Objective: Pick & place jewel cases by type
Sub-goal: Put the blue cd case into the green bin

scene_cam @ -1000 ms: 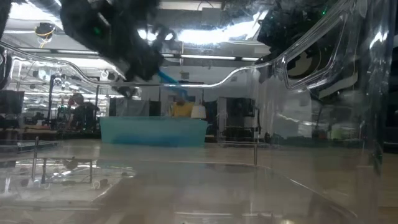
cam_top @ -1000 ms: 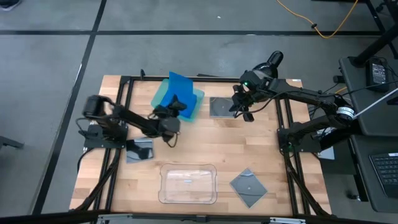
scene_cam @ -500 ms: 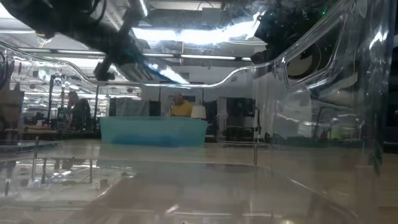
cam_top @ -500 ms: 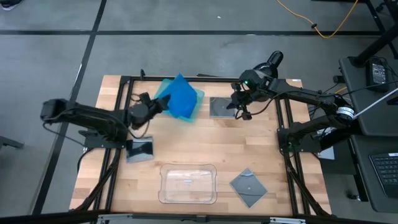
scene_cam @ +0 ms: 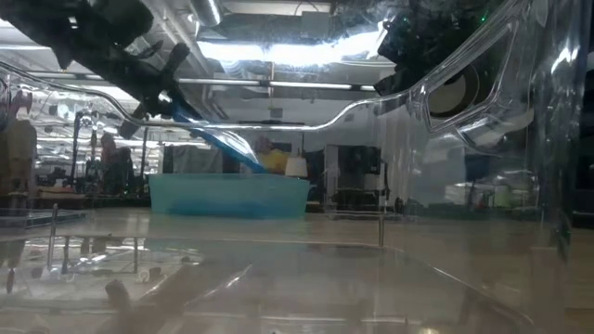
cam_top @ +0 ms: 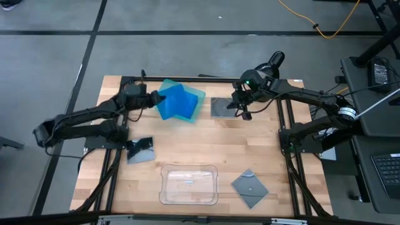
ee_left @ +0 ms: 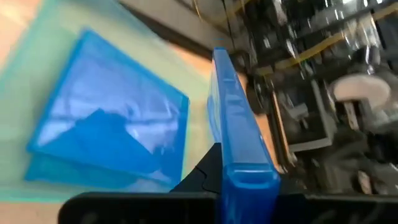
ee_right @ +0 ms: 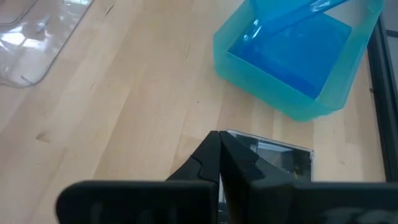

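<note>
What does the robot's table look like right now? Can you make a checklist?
Surface: wooden table, bare in the middle.
Job's things: blue case held tilted over the teal tray, another blue case lying inside; three grey cases on the wood.
Clutter: clear tray at the front edge.
Grippers: left gripper shut on the blue case; right gripper shut, above a grey case.
Cables: yellow cable on the floor.
Surroundings: grey floor; people far behind.
</note>
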